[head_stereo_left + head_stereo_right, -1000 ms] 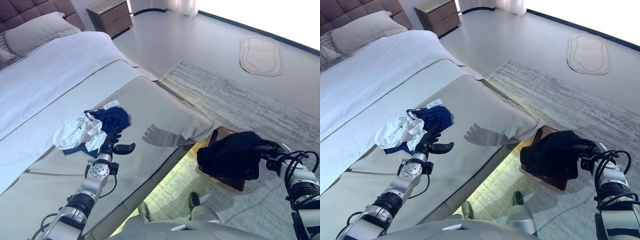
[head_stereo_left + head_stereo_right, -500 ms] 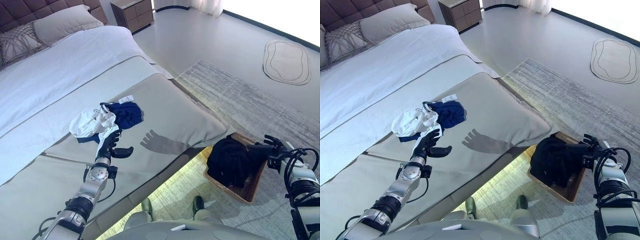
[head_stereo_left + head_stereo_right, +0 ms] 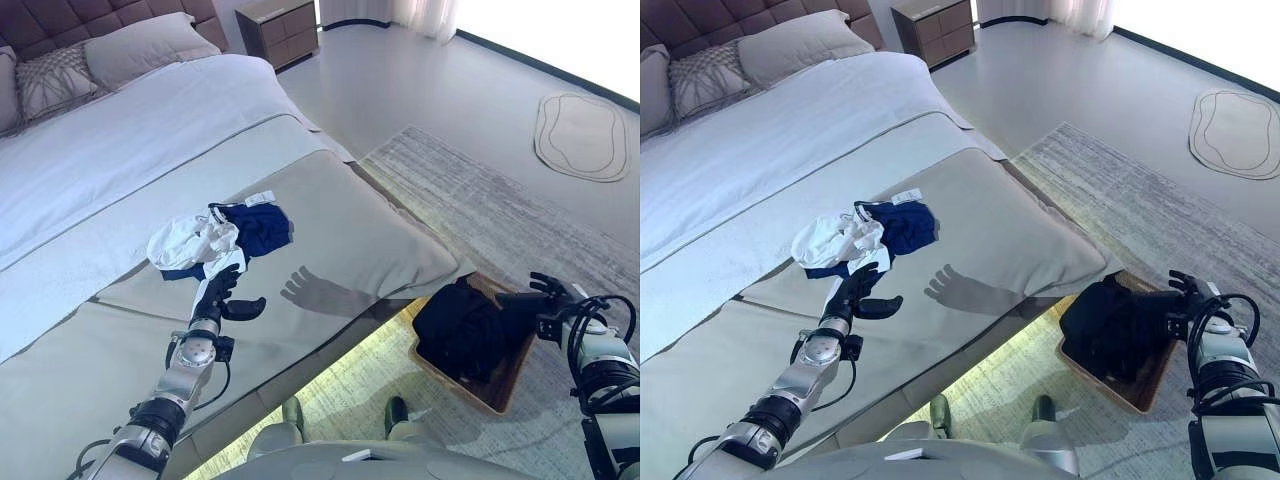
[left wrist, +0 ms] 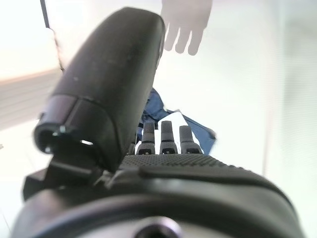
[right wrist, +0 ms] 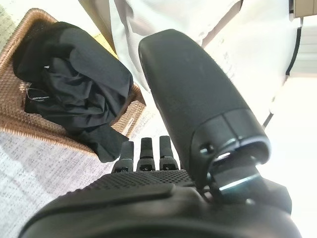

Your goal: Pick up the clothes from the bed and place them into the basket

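Note:
A white garment (image 3: 190, 240) and a dark blue garment (image 3: 262, 226) lie bunched together on the beige bed cover (image 3: 350, 230). My left hand (image 3: 222, 297) hovers open above the bed just in front of them, fingers straight toward the cloth, thumb out to the side. A black garment (image 3: 465, 325) lies heaped in the brown wicker basket (image 3: 502, 378) on the rug beside the bed. My right hand (image 3: 548, 295) hovers open over the basket's far rim, holding nothing; in the right wrist view its fingers (image 5: 142, 151) point past the black garment (image 5: 74, 94).
The bed runs to the upper left with white sheet (image 3: 130, 140) and pillows (image 3: 150, 45). A wooden nightstand (image 3: 278, 25) stands beyond it. A grey rug (image 3: 500, 220) lies under the basket, and a small oval mat (image 3: 580, 135) is on the floor farther off.
The black garment has dropped from my right hand into the basket, and that hand has opened. The camera has shifted, showing more of the bed head. My left hand stays by the clothes.

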You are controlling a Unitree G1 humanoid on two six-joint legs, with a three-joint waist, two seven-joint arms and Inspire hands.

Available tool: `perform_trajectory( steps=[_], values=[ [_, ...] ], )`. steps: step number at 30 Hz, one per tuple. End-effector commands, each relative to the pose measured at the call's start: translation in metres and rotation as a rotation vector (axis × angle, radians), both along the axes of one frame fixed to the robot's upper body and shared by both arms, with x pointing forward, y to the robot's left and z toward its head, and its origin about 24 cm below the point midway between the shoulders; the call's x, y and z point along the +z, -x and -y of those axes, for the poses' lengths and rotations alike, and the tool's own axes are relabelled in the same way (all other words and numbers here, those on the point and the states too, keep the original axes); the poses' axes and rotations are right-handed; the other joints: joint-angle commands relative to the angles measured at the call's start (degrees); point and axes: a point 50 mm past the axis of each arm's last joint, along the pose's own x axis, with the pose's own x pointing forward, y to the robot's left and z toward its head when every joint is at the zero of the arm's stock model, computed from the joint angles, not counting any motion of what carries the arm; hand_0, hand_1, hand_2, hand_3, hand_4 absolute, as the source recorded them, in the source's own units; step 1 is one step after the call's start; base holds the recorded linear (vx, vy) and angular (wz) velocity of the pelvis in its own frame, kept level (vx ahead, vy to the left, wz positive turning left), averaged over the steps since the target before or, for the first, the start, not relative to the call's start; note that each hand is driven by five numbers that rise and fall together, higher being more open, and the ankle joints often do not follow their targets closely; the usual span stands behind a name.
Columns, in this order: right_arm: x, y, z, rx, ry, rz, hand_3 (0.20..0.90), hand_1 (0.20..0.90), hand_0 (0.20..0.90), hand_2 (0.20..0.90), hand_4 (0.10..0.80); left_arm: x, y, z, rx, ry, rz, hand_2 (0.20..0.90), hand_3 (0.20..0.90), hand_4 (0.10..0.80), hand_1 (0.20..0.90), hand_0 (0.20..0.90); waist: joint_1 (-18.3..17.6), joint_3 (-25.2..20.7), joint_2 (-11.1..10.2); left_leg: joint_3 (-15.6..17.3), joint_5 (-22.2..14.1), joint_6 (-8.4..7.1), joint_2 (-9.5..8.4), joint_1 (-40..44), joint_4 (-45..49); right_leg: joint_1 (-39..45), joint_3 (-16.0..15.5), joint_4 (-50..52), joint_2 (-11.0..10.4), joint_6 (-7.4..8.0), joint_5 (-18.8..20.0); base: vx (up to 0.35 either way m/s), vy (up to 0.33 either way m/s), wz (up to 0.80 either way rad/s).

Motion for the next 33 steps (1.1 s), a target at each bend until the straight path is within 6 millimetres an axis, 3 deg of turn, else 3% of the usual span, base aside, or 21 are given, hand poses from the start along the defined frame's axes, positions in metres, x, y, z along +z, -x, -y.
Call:
perform_trajectory(
  steps=[1, 10, 15, 24, 33],
  values=[
    [0.036, -0.031, -0.001, 0.045, 0.144, 0.118, 0.900, 0.900, 0.900, 0.900, 0.800, 0.038, -0.021, -0.019, 0.046, -0.034, 0.191, 0.900, 0.900, 0.800, 0.900, 0.900, 0.1, -3.0, -5.2, 0.0, -6.9, 0.56, -3.89, 1.2, 2.0, 1.4, 0.2, 1.7, -0.1, -1.49, -4.7, 0.043, 0.001, 0.08],
    [0.040, -0.030, -0.012, -0.002, 0.250, 0.208, 0.900, 0.900, 0.900, 0.900, 0.800, 0.029, 0.000, -0.030, 0.065, -0.037, 0.160, 0.900, 0.900, 0.800, 0.900, 0.900, 1.7, -3.9, -5.1, -1.6, -7.1, 0.82, -4.41, 1.6, 0.8, 2.3, -1.3, 1.7, -0.1, -1.43, -5.6, 0.054, 0.009, 0.13],
    [0.053, -0.030, -0.021, -0.039, 0.375, 0.340, 0.900, 0.900, 0.900, 0.900, 0.800, 0.025, 0.010, -0.030, 0.072, -0.027, 0.147, 0.900, 0.900, 0.800, 0.900, 0.900, 2.2, -4.3, -4.7, -2.1, -7.3, 0.95, -4.40, 1.5, 0.8, 2.5, -1.9, 2.0, -0.3, -1.33, -6.0, 0.045, 0.034, 0.09],
    [0.056, -0.036, -0.039, 0.082, 0.418, 0.391, 0.900, 0.900, 0.900, 0.900, 0.800, 0.023, 0.010, -0.024, 0.070, -0.008, 0.142, 0.900, 0.900, 0.800, 0.900, 0.900, 2.9, -4.4, -4.8, -3.4, -7.8, 1.33, -4.65, 2.0, 1.0, 3.3, -2.3, 2.2, -0.6, -1.17, -6.2, 0.028, 0.024, 0.08],
    [0.054, -0.039, -0.066, 0.285, 0.583, 0.387, 0.900, 0.900, 0.900, 0.900, 0.800, 0.019, 0.017, -0.027, 0.096, -0.023, 0.112, 0.900, 0.900, 0.800, 0.900, 0.900, 3.0, -5.4, -5.6, -3.5, -8.2, 1.77, -4.62, 2.7, 0.7, 3.8, -2.4, 2.1, -0.4, -0.84, -6.3, 0.019, 0.000, 0.02]
  ],
)
